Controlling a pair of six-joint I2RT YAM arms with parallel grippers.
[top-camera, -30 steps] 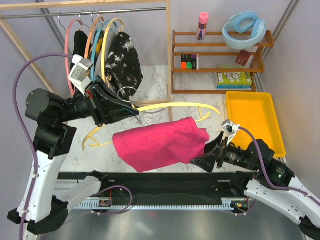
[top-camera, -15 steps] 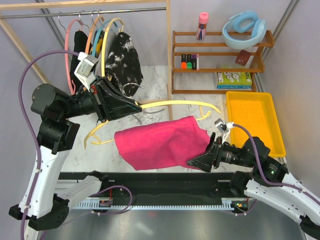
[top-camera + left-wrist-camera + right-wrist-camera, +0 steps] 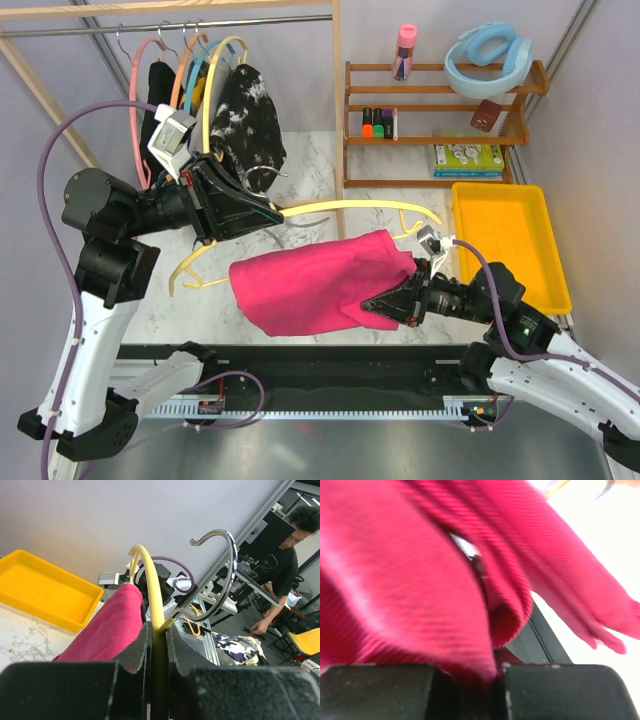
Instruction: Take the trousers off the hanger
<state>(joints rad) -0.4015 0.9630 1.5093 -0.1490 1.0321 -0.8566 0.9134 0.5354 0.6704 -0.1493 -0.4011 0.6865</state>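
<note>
Setting: white marble table (image 3: 300, 165), grey walls behind, one clothes rail (image 3: 250, 22) at the back left.

Trousers (image 3: 305, 285): one, magenta-pink, folded. They are draped over the lower bar of the hanger above the middle of the table. The long axis runs left to right, with the right end a little farther back. Whether the lower edge touches the table cannot be told.

Hanger (image 3: 350, 207): one, pale yellow. Its long axis also runs left to right, and its metal hook (image 3: 222, 565) points back toward the rail.

Left gripper (image 3: 268, 215): clamped on the hanger's neck, just under the hook.

Right gripper (image 3: 388, 303): pinching the trousers at their right near edge, with fabric caught between the fingers.

On the rail:
- four more hangers (image 3: 134, 105): pink, orange, blue and pale yellow
- at least three garments: one mottled garment (image 3: 248, 115), one black garment (image 3: 158, 90) and one grey garment

At the right:
- one wooden shelf (image 3: 440, 140)
- one yellow tray (image 3: 500, 235)
- one pair of blue headphones (image 3: 488, 55)
</note>
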